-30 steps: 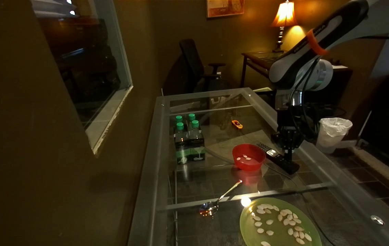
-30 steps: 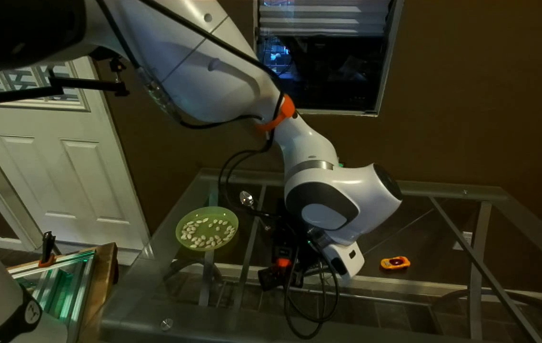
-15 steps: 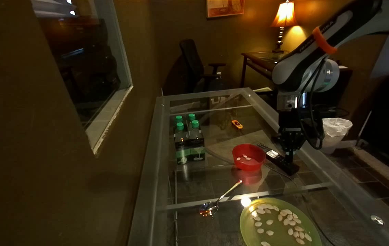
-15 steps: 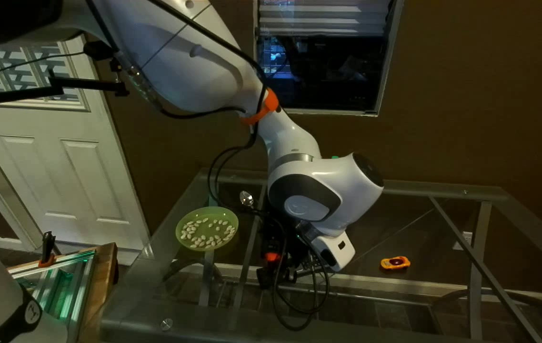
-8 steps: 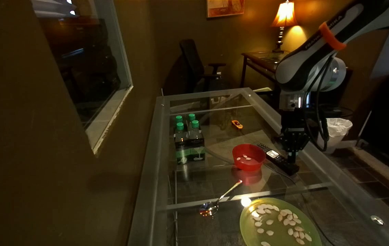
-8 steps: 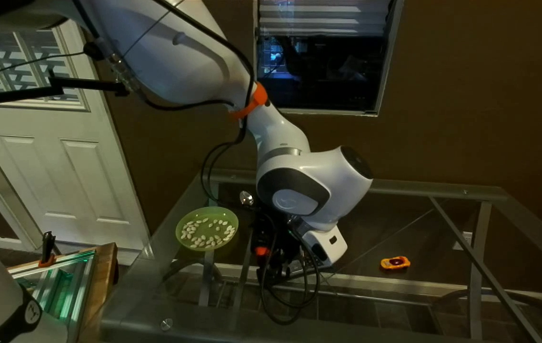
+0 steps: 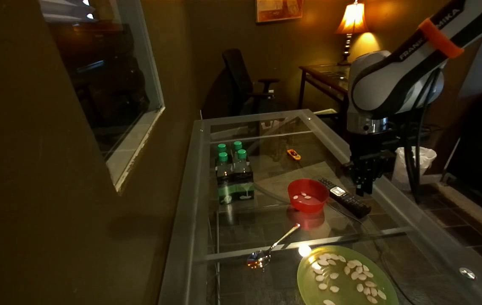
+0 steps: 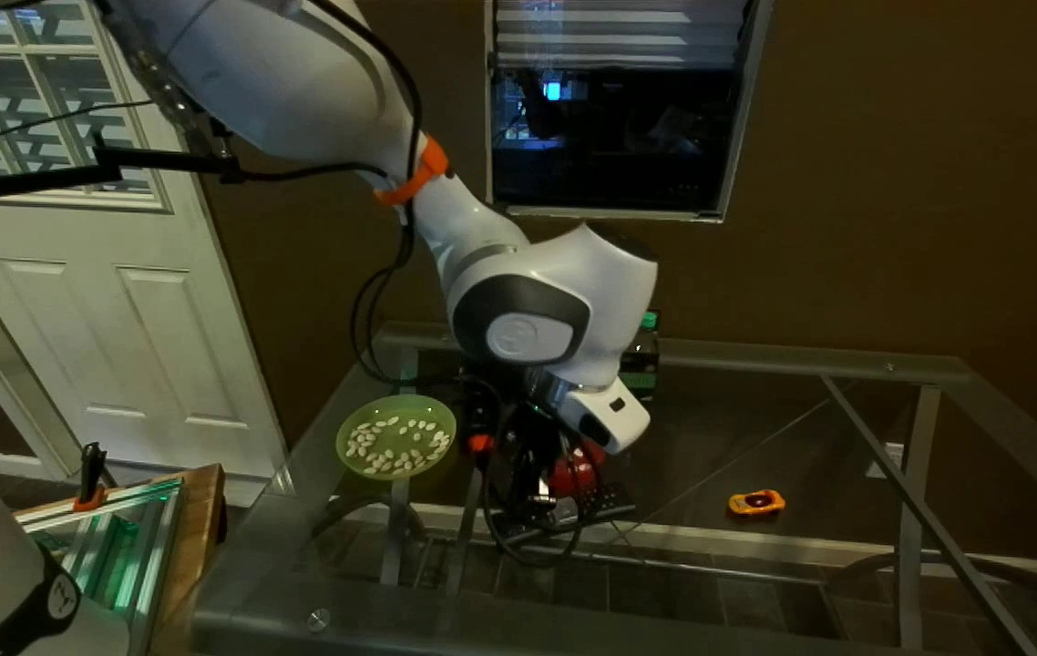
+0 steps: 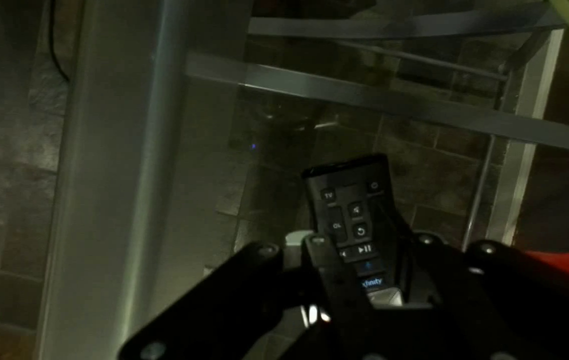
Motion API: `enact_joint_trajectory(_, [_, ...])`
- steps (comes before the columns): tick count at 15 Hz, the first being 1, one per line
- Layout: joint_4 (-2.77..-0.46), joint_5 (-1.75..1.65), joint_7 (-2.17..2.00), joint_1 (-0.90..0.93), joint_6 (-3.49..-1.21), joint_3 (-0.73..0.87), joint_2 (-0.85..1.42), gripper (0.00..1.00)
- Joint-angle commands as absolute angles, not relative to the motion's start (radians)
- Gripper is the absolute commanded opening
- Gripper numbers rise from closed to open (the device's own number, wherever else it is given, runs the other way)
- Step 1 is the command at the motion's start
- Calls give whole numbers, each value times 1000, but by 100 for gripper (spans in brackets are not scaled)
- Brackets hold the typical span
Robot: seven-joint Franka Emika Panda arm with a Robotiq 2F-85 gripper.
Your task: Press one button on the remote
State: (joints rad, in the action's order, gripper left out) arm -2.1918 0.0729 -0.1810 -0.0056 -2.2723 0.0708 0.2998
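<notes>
The remote (image 7: 344,200), a flat black slab with buttons and a small light screen, lies on the glass table beside the red cup (image 7: 308,197). In an exterior view the remote (image 8: 611,506) is partly hidden by the arm and cables. My gripper (image 7: 364,191) points down above the remote's near end, apart from it. In the wrist view my gripper (image 9: 368,242) has its fingers spread, with the remote (image 9: 347,205) showing below between them and nothing held. The left finger hides some buttons; the remote's far part is hidden by the gripper body.
A green plate (image 7: 303,277) with several white seeds and a spoon (image 7: 284,238) lie nearby. A pack of green-capped bottles (image 7: 234,182) stands across the table. A small yellow object (image 7: 294,154) is farther off. A thin cable runs beside the cup. A wall borders the table.
My gripper has lifted off the remote's near end, and the arm has shifted. Two separate fingertips show where one narrow tip showed before. The remote and cup stay in place.
</notes>
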Motion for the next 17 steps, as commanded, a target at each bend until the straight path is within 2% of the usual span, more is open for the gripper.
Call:
enact_joint_trajectory(1, [-2363, -124, -347, 73, -2359, 84, 91, 60])
enact_joint_trajectory(6, [-2465, -279, -538, 90, -2409, 15, -98, 94])
enact_joint_trajectory(7, [-2484, -281, -555, 84, -2424, -2, -129, 98])
enact_joint_trajectory(9, [-2507, -263, -540, 73, -2429, -31, -175, 100])
enact_joint_trajectory(10, [-2438, -240, -514, 62, -2396, -34, -96, 100])
enact_joint_trajectory(17, [-2445, -240, -514, 54, -2394, -45, -100, 100])
